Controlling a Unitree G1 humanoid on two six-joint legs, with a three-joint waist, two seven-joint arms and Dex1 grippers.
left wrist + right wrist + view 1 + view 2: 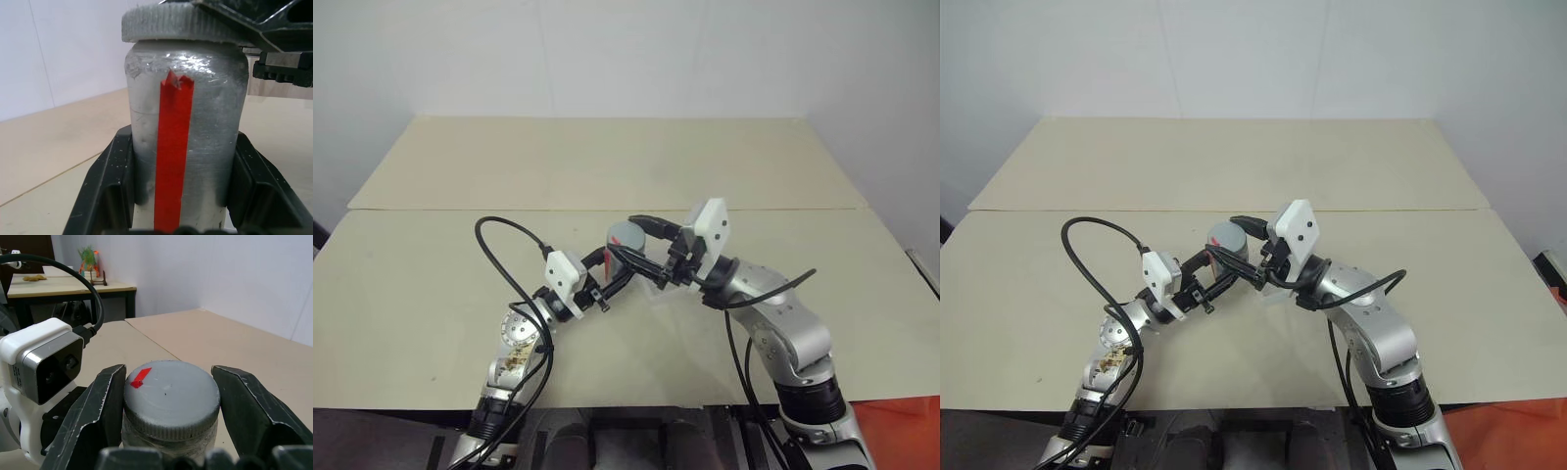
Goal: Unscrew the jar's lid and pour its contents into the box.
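Left wrist view gives me the clearest read on my left gripper [178, 196]: its two black fingers are clamped on the lower body of the jar [188, 142], one on either side, with the red label stripe facing the lens and the jar standing upright. From the head camera I see that left arm reaching in from the near left, forearm angled up and toward the right, holding the jar [622, 257] lifted above the table [460, 284] near its middle. My right arm comes in from the near right, elbow bent, wrist turned toward the left so the right gripper [641, 247] sits level with the top of the jar. Through the right wrist view the right gripper [168, 401] has a finger on each side of the grey lid [171, 399]; one looks against the ribbed rim, the other shows a thin gap, so I cannot tell whether it is gripping. The lid sits flat on the jar, its red mark upward.
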